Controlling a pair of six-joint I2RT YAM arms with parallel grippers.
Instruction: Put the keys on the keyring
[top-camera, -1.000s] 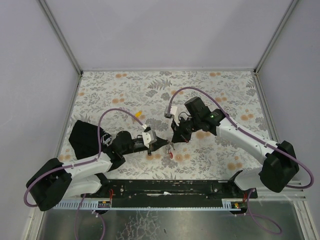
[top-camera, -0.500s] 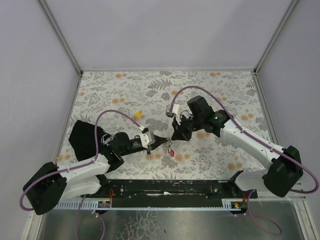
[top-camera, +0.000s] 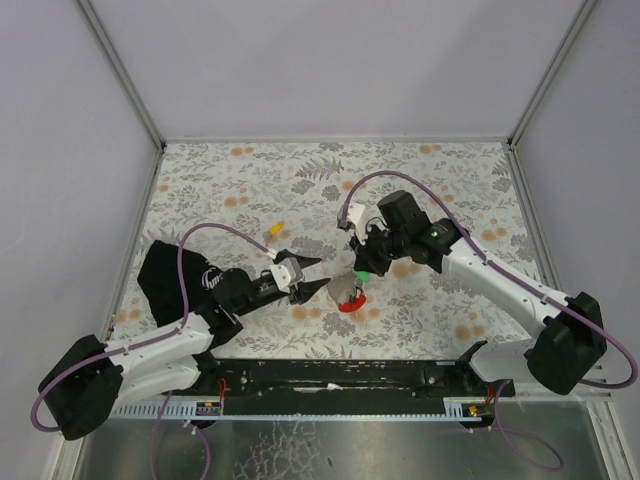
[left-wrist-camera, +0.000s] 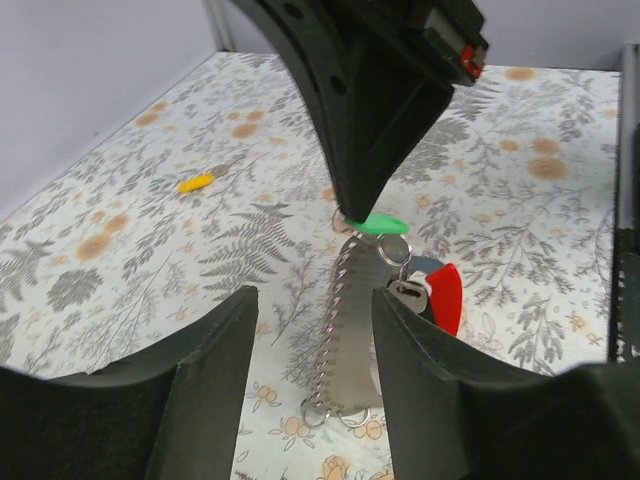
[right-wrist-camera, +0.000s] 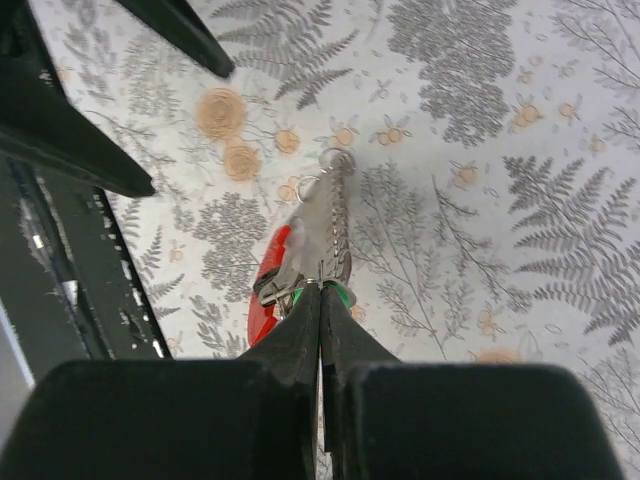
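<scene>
A yellow-orange key (top-camera: 278, 228) is lying on the table (top-camera: 450, 180), up-left of the keyring (top-camera: 349, 297). Just left of the keyring, the left gripper (top-camera: 320, 274) is being held spread apart, gripping nothing. Directly above the keyring, the green key (left-wrist-camera: 381, 223) is being pinched by the right gripper (right-wrist-camera: 322, 290), with the keyring hanging below it.

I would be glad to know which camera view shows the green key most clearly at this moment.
The left wrist view: the green key shows its cap plainly, pinched at the tip of the right hand. The right wrist view shows only green slivers either side of the closed hand. The top view shows just a tiny green speck.
</scene>
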